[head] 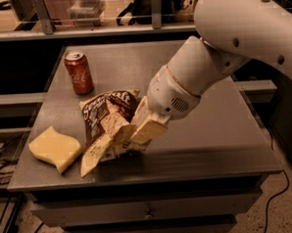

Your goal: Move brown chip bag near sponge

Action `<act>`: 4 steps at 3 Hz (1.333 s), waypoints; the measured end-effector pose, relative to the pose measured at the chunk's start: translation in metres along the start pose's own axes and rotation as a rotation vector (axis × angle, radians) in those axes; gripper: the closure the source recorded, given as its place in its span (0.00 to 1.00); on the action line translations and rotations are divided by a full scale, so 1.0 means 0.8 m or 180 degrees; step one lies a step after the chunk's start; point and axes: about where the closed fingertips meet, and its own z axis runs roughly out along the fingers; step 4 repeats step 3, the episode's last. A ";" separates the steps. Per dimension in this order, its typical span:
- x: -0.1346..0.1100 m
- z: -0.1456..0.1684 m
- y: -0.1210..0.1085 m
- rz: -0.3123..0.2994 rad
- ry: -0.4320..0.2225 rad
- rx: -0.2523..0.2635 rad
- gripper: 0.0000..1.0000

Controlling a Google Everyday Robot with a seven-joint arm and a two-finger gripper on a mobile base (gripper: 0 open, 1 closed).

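Note:
The brown chip bag (105, 115), dark brown on top with white script, is tilted low at the grey table (210, 134), front left of centre. My gripper (117, 148) is opening to let go of it, with one pale-yellow finger (149, 129) on the bag's right side and the other finger (96, 153) across its lower left. The sponge (54, 148), a pale-yellow wavy block, lies flat just left of the bag, a small gap from the left fingertip. I cannot tell whether the bag rests on the table.
A red soda can (79, 73) stands upright at the back left of the table, behind the bag. My white arm (221, 51) reaches in from the upper right. The table's front edge (149, 179) is close below the bag and the sponge.

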 end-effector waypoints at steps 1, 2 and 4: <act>0.012 -0.011 0.002 0.0133 0.0032 0.0226 0.13; 0.010 -0.010 0.003 0.0117 0.0033 0.0216 0.00; 0.010 -0.010 0.003 0.0117 0.0033 0.0216 0.00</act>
